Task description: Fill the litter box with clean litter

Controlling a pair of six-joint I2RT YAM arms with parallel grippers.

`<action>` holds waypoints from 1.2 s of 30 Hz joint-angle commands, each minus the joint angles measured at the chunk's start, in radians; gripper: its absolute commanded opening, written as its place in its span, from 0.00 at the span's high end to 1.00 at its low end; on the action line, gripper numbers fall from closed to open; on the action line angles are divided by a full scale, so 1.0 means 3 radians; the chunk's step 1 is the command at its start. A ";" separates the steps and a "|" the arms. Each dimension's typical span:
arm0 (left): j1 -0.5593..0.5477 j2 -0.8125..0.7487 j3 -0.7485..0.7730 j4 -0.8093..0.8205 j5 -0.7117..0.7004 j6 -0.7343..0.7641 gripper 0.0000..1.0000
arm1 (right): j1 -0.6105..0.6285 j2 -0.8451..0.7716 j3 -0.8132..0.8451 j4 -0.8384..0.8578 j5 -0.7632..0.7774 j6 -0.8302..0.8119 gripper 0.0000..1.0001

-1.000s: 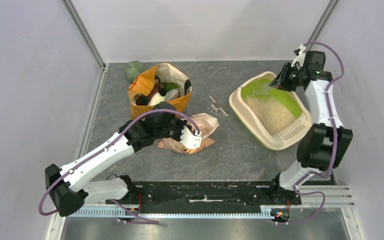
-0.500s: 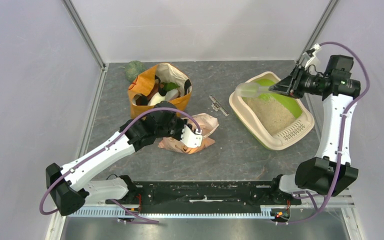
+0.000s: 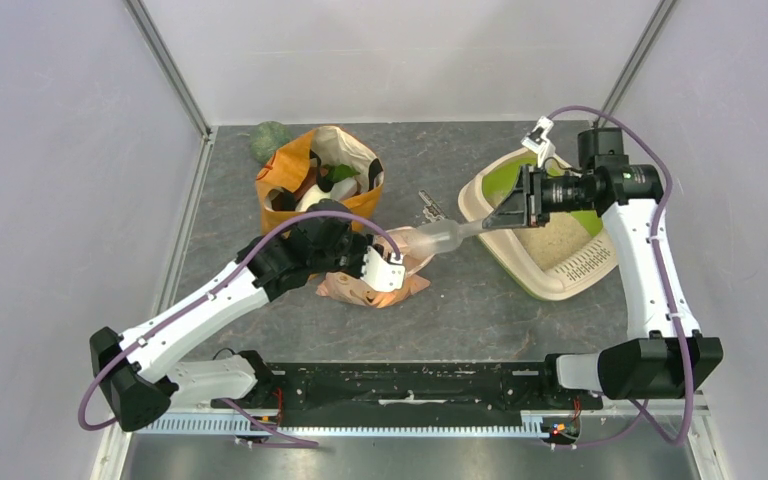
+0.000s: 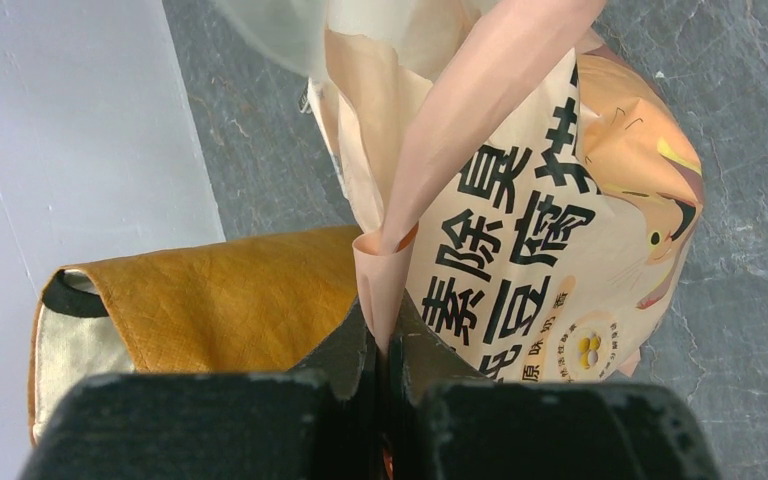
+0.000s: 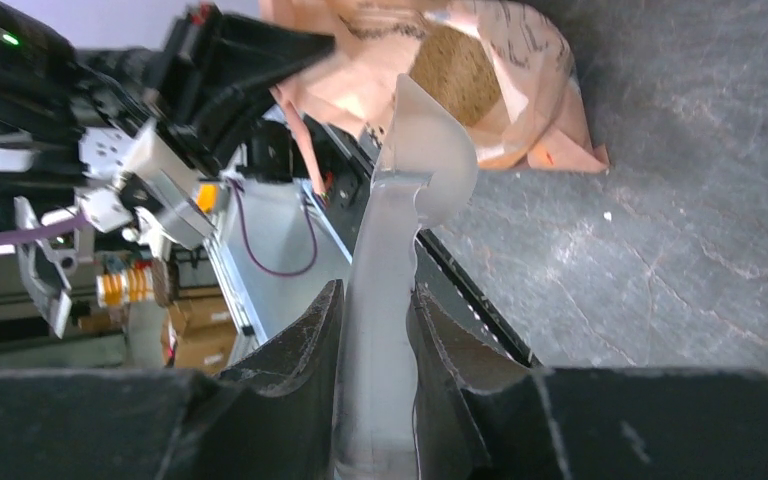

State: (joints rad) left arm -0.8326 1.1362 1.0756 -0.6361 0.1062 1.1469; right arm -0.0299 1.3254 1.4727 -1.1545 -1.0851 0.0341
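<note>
Clamping a translucent scoop by its handle, the right gripper holds the bowl at the litter bag mouth mid-table. The left gripper is pinched shut on the bag's rim. The litter box, holding clean litter, sits near the far-right corner.

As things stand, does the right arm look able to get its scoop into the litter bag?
Probably yes: the left gripper holds the litter bag by its edge, mouth open toward the scoop in the right gripper, nothing between.
</note>
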 commanded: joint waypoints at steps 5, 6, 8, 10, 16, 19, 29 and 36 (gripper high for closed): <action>0.0019 0.0059 0.0198 -0.0048 0.0033 -0.0119 0.98 | 0.0502 -0.0004 -0.0121 -0.0052 0.0596 -0.0353 1.00; 0.0019 0.0064 0.0203 -0.0050 0.0048 -0.0119 0.98 | 0.0609 -0.0015 -0.0136 0.0119 0.0723 -0.0242 1.00; 0.0019 0.0070 0.0209 -0.0049 0.0081 -0.0120 0.98 | 0.0831 0.0005 -0.0136 0.0400 0.1005 -0.0050 1.00; 0.0019 0.0067 0.0209 -0.0048 0.0118 -0.0106 0.98 | 0.0943 0.0112 -0.0080 0.0529 0.1138 0.0051 1.00; 0.0015 0.0019 0.0168 -0.0012 0.0159 -0.0079 0.98 | 0.1291 0.0387 0.0027 0.0806 0.1560 0.0106 1.00; 0.0016 0.0011 0.0162 -0.0009 0.0157 -0.0075 0.98 | 0.1486 0.0550 0.0043 0.0843 0.1850 0.0134 1.00; 0.0014 -0.0026 0.0054 -0.0012 0.0211 -0.0049 0.98 | 0.2107 0.0924 -0.0005 0.0910 0.2631 0.0082 1.00; 0.0009 -0.0069 -0.0019 -0.0012 0.0204 -0.0023 0.98 | 0.2147 0.1161 -0.0283 0.1128 0.2147 0.0143 1.00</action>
State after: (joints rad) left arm -0.8307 1.1400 1.0851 -0.6544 0.1349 1.1431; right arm 0.6315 1.6085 1.4490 -0.8227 -0.4416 0.0780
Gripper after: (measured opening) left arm 0.054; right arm 0.338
